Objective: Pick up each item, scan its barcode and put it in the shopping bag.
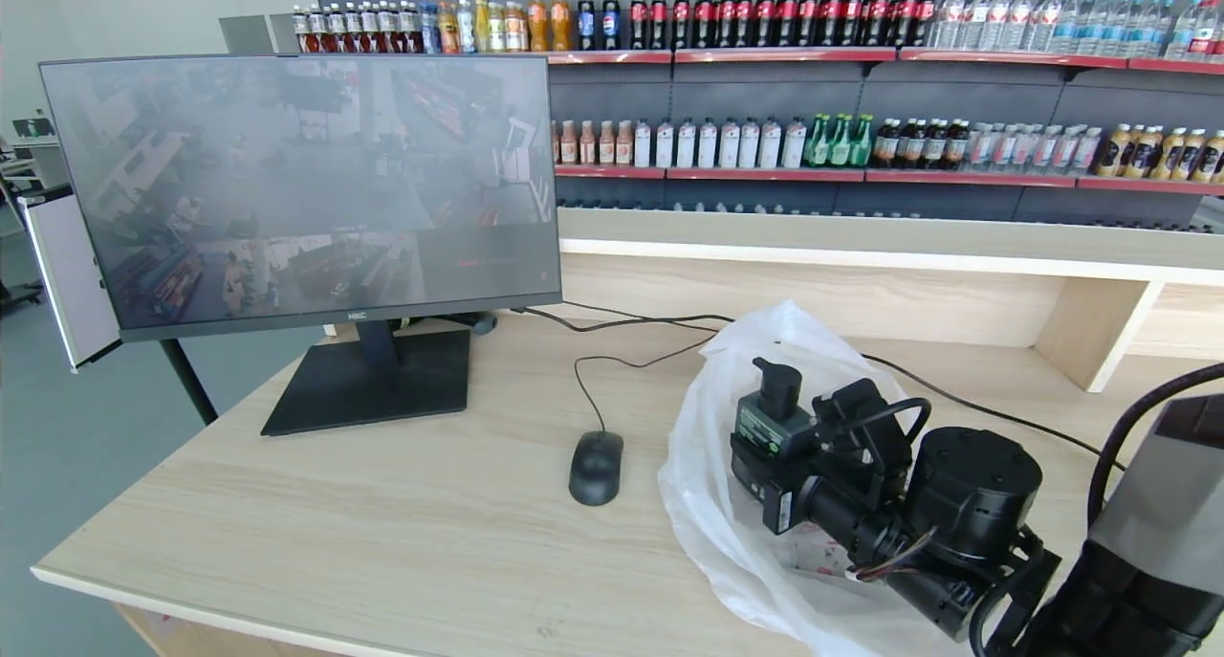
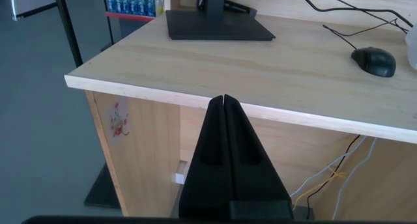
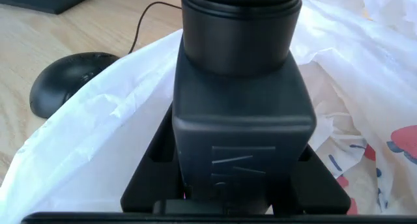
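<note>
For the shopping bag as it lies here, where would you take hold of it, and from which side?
Probably the shopping bag's upstanding far rim, pinched from above, coming in from the robot's left. The plastic peaks there in a thin, free fold. The right arm hangs over the bag's middle and right part, so that side looks blocked.

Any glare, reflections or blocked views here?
Head view: the monitor screen looks grey and washed, reflection or display I cannot tell. Right wrist view: a black part close to the lens hides much of the bag. Left wrist view: even light on the table, no glare.
</note>
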### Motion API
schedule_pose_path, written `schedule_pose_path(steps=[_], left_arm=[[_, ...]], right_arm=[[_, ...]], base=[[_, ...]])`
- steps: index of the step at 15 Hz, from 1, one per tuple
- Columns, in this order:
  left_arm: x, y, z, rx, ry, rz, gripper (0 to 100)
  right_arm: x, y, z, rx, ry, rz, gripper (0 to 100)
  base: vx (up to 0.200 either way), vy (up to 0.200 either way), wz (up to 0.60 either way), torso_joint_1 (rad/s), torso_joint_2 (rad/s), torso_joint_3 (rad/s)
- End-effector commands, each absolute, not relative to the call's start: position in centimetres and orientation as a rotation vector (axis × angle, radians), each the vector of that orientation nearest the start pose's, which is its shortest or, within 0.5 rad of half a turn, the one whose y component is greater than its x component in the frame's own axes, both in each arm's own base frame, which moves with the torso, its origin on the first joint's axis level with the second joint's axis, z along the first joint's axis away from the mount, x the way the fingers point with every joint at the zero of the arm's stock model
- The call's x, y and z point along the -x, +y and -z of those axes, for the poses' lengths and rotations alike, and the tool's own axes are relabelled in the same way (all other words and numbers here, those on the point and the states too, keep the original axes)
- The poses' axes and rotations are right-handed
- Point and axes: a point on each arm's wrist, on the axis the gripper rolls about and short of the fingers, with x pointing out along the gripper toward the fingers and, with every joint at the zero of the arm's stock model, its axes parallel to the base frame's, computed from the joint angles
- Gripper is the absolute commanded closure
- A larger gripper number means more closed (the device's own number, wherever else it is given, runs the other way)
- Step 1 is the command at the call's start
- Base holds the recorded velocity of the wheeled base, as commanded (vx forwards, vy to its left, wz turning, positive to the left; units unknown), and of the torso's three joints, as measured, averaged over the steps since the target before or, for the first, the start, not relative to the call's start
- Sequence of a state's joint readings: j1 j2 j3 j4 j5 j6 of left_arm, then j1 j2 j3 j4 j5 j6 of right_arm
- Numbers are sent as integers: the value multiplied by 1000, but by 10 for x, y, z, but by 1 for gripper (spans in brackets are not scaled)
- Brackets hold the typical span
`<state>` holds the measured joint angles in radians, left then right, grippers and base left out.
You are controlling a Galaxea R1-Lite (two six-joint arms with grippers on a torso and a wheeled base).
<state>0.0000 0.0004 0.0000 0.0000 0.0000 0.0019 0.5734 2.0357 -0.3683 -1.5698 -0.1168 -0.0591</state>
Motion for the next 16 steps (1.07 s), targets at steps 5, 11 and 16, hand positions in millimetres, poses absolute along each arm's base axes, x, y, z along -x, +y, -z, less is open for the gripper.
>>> schedule_pose_path(steps=[5, 11, 16], left_arm=[[23, 0, -75, -2, 0, 0, 100], [23, 0, -76, 0, -6, 0, 100], [23, 0, -76, 0, -6, 0, 100]], right_arm=[[-247, 157, -70, 100, 106, -461, 100], [-243, 154, -66, 110, 132, -460, 100], [-242, 154, -66, 110, 132, -460, 100]], base=[[0, 0, 0, 0, 0, 0], [0, 0, 0, 0, 0, 0], [0, 0, 0, 0, 0, 0]])
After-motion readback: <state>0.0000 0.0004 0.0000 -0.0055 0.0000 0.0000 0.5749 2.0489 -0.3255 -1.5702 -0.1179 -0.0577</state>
